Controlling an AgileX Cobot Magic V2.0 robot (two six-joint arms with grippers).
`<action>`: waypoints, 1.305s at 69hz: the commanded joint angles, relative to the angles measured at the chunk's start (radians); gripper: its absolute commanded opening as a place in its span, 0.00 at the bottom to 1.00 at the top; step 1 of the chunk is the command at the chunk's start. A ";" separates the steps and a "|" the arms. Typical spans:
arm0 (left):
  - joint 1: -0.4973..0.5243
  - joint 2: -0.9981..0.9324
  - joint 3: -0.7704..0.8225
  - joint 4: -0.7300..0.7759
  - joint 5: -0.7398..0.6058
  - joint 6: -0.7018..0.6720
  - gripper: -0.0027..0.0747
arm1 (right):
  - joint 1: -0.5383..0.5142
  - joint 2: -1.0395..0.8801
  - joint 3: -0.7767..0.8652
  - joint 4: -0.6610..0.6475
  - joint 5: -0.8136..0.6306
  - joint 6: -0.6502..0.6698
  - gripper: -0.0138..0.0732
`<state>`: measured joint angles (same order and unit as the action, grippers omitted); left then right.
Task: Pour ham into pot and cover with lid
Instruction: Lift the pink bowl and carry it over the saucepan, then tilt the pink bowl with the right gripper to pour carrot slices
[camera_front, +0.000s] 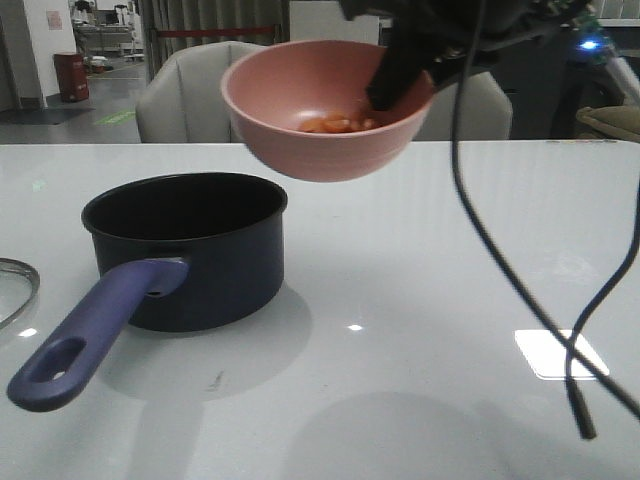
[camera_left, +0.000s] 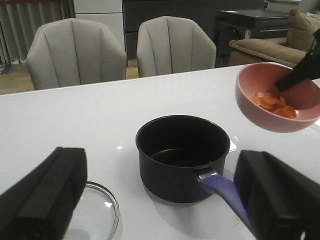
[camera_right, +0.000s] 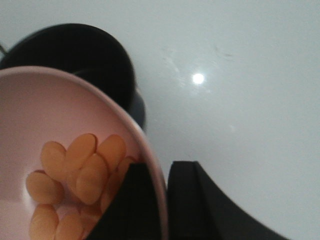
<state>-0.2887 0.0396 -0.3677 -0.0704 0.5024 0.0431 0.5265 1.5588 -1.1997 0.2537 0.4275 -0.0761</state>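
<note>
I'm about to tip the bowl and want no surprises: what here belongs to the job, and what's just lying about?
Belongs to the job:
ham, in the pink bowl
pink bowl, clamped at its rim by the right gripper
pot, empty
lid, lying flat on the table
left gripper, open and empty

Lying about:
chairs behind the table
dangling cables

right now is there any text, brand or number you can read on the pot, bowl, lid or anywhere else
None readable.
Pot: no marking shows.
Pink bowl: plain.
Lid: plain glass and rim.
Red bin far behind: too small and blurred to show any print.
</note>
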 joint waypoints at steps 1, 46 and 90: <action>-0.008 0.011 -0.026 -0.007 -0.077 -0.004 0.84 | 0.047 -0.004 -0.053 0.020 -0.145 -0.005 0.31; -0.008 0.011 -0.026 -0.007 -0.077 -0.004 0.84 | 0.128 0.144 0.026 -0.013 -0.840 -0.027 0.31; -0.008 0.011 -0.026 -0.007 -0.077 -0.004 0.84 | 0.164 0.300 0.014 -0.083 -1.254 -0.322 0.31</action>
<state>-0.2887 0.0396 -0.3677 -0.0704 0.5024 0.0431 0.6729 1.9004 -1.1490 0.1933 -0.6867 -0.2783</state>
